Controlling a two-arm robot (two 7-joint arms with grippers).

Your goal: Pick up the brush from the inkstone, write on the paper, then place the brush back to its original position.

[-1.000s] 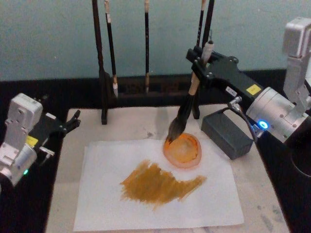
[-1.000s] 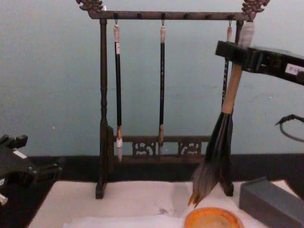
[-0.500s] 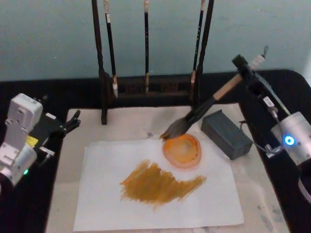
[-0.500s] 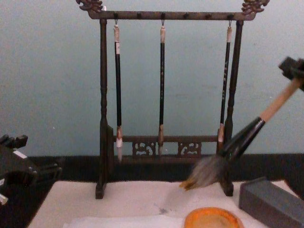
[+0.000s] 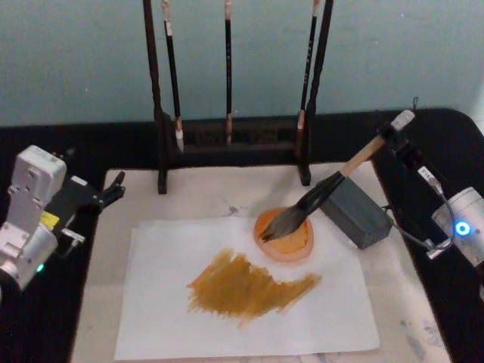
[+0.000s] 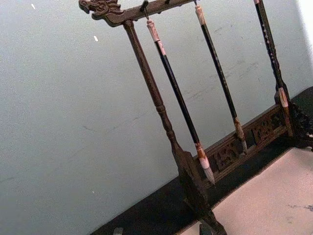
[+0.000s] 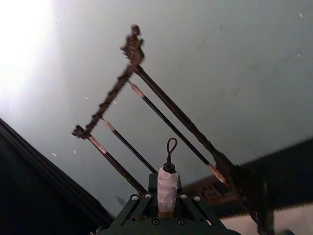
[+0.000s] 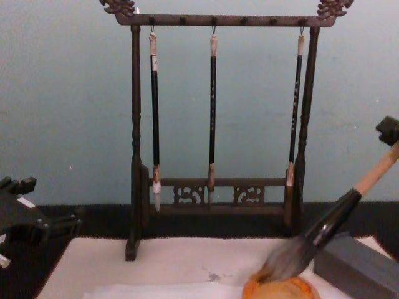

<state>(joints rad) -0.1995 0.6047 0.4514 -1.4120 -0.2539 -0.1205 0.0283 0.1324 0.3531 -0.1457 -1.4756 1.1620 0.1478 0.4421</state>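
Note:
The brush [image 5: 344, 171] lies slanted, its tan handle rising to the right. Its grey-brown bristles [image 8: 288, 260] rest in a round orange dish [image 5: 291, 243], and its black ferrule passes over the corner of the dark grey inkstone [image 5: 358, 215]. My right gripper [image 5: 390, 139] is shut on the handle near its pale end cap [image 7: 167, 187], which stands between the jaws in the right wrist view. The white paper [image 5: 174, 318] carries a broad ochre stroke [image 5: 249, 287]. My left gripper [image 5: 108, 190] is parked open at the table's left edge.
A dark wooden rack [image 5: 227, 140] with three thin black-handled brushes [image 8: 212, 112] stands at the back of the cream mat [image 5: 204, 193]. Black table surface borders the mat on both sides. My right arm [image 5: 457, 227] hangs over the right edge.
My right gripper swung out to the right and down. It tipped the brush from nearly upright to slanted, and the bristles came down into the orange dish. The left arm stayed still.

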